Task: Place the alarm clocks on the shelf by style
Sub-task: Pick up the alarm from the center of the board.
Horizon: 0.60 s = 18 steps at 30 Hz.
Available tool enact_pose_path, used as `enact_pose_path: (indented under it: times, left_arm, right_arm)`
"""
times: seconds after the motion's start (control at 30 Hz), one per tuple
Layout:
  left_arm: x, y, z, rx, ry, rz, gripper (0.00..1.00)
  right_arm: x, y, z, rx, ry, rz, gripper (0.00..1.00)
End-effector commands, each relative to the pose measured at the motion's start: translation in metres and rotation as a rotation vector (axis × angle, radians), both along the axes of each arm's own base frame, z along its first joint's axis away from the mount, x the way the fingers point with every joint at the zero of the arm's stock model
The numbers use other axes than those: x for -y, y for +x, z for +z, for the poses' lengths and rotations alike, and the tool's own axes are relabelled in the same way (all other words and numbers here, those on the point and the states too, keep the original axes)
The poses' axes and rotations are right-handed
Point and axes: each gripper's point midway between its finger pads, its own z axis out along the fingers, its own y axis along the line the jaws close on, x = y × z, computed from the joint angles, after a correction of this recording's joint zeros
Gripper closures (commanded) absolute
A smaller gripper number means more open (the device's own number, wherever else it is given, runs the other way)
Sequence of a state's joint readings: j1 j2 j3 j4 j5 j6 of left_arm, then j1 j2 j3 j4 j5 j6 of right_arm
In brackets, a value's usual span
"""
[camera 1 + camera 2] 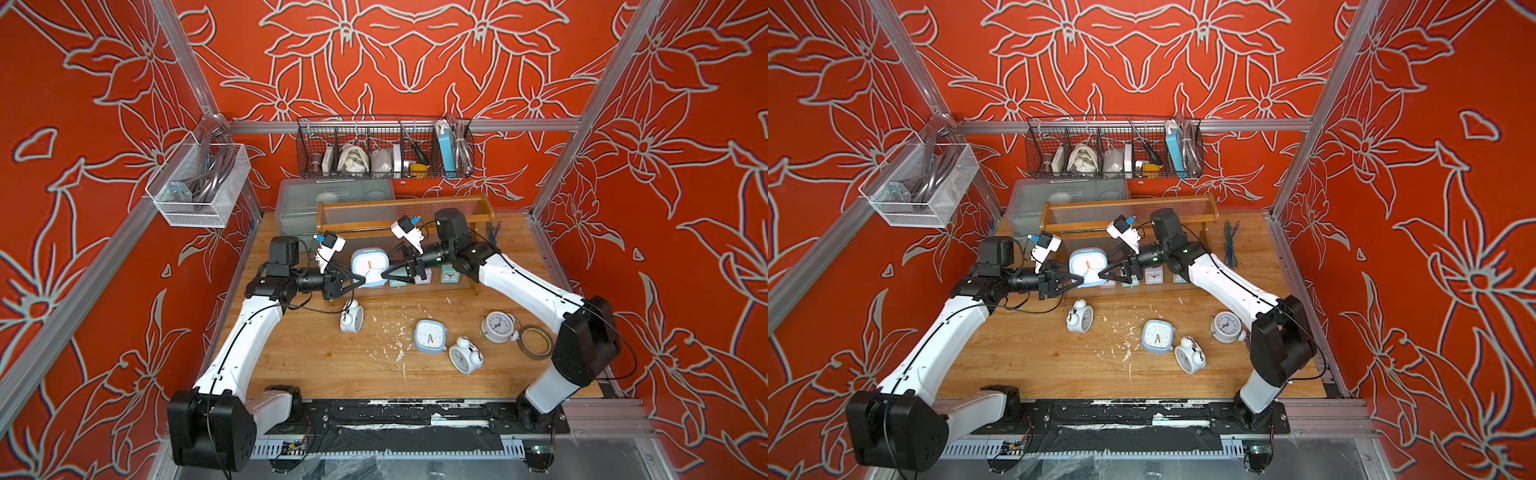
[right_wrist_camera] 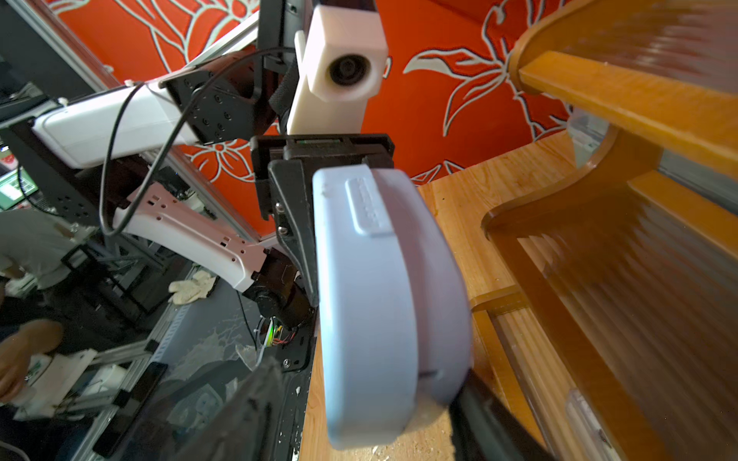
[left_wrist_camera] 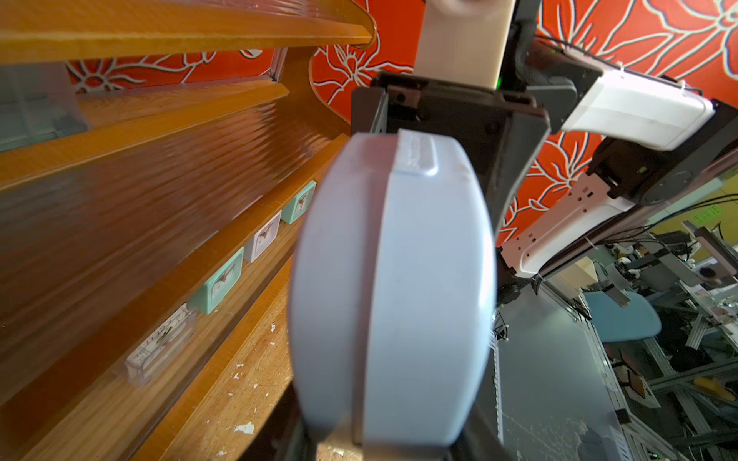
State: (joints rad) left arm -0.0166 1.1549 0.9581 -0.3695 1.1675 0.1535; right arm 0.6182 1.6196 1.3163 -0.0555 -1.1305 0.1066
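A pale-blue rounded-square alarm clock (image 1: 370,268) (image 1: 1087,267) hangs in front of the brown wooden shelf (image 1: 405,208), between both arms. My left gripper (image 1: 361,281) (image 3: 393,443) is shut on its lower left edge. My right gripper (image 1: 384,275) (image 2: 359,399) stands open around its right edge, with a gap beside one finger. The clock's side (image 3: 393,287) (image 2: 383,303) fills both wrist views. Several tiny square clocks (image 3: 217,285) stand on the shelf's lowest tier. On the table lie another pale-blue clock (image 1: 430,336) and three white twin-bell clocks (image 1: 351,318) (image 1: 465,355) (image 1: 498,326).
A clear plastic bin (image 1: 299,199) stands behind the shelf's left end. A black wire basket (image 1: 384,147) hangs on the back wall and a white mesh basket (image 1: 199,183) on the left wall. A tape roll (image 1: 536,343) lies near my right arm, green wires (image 1: 1230,245) right of the shelf.
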Motion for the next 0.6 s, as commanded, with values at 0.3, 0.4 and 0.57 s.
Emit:
enact_pose_path:
  times: [0.3, 0.4, 0.57]
  left_arm:
    - [0.000, 0.003, 0.013, 0.060, -0.040, 0.030, 0.88]
    - [-0.001, 0.004, 0.012, 0.061, -0.036, 0.031, 0.88]
    - [-0.001, 0.003, 0.010, 0.071, -0.025, 0.038, 0.88]
  right_arm:
    - [-0.001, 0.021, 0.021, -0.010, 0.155, -0.332, 0.32]
    - [-0.005, 0.018, 0.019, -0.004, 0.136, -0.347, 0.39]
    - [-0.006, 0.018, 0.014, 0.025, 0.082, -0.388, 0.42]
